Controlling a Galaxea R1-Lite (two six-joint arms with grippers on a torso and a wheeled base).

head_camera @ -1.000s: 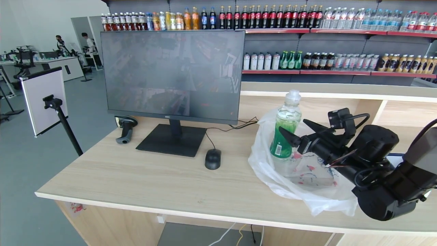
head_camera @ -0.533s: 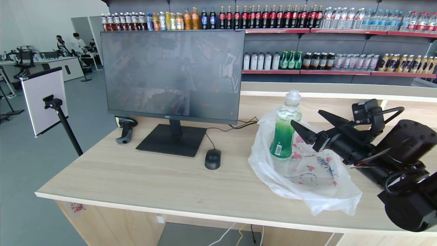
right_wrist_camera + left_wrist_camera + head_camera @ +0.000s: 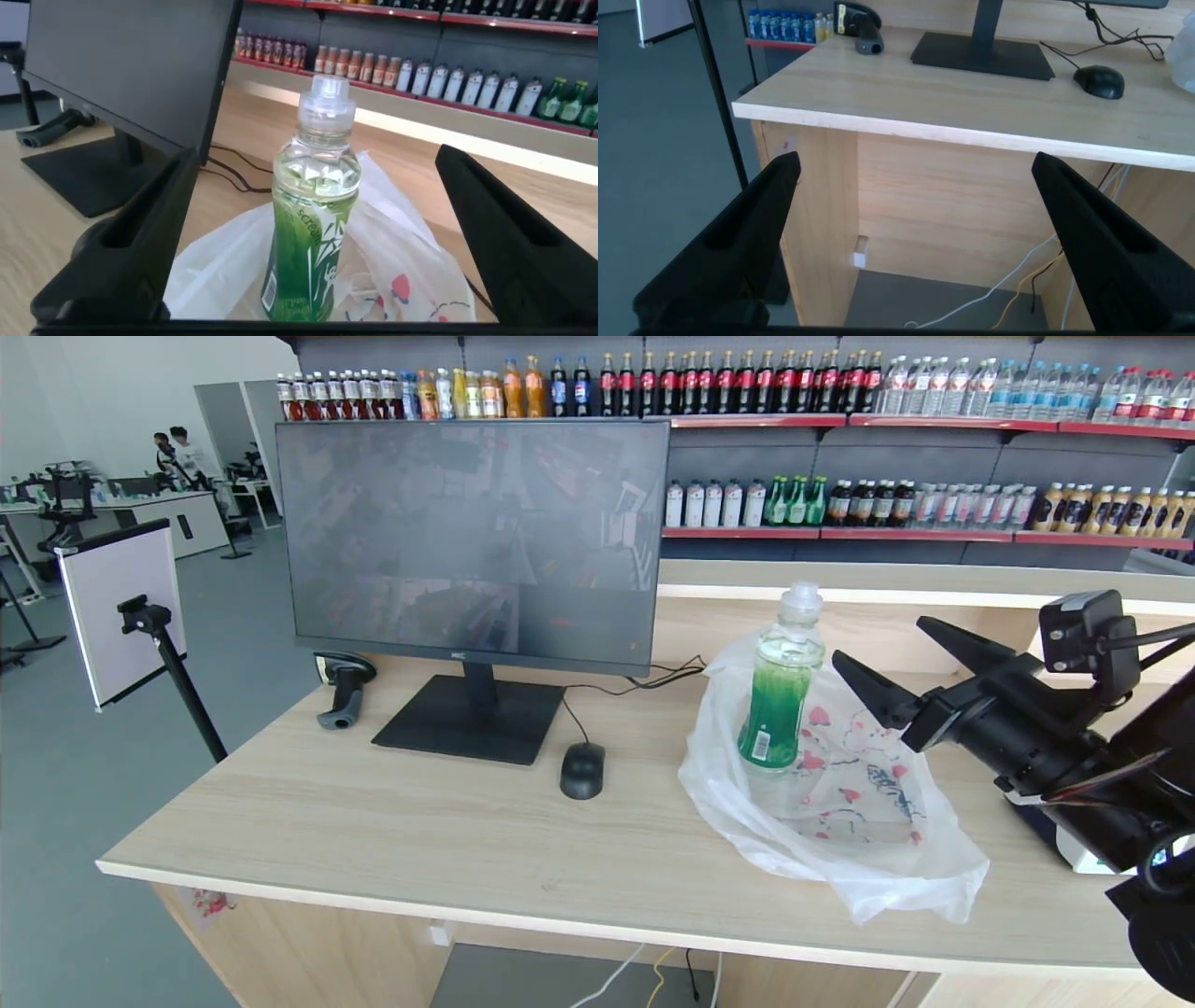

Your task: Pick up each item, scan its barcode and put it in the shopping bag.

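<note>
A clear bottle with a green label and white cap [image 3: 782, 691] stands upright inside the white plastic shopping bag [image 3: 845, 840] on the right part of the wooden counter. My right gripper [image 3: 878, 639] hangs open to the right of the bottle, apart from it and holding nothing. In the right wrist view the bottle [image 3: 313, 215] stands in the bag [image 3: 224, 261], beyond the right gripper [image 3: 318, 154]. My left gripper [image 3: 915, 163] is open and empty, low in front of the counter's left front corner [image 3: 747, 107].
A monitor [image 3: 471, 541] stands at the counter's back, with a barcode scanner [image 3: 344, 695] to its left and a mouse [image 3: 583, 771] in front. A white and blue object [image 3: 1074, 845] lies partly under the right arm. Shelves of bottles [image 3: 840, 392] line the back wall.
My open right gripper has drawn back to the right and slightly up, away from the bottle. The bottle stays upright in the bag.
</note>
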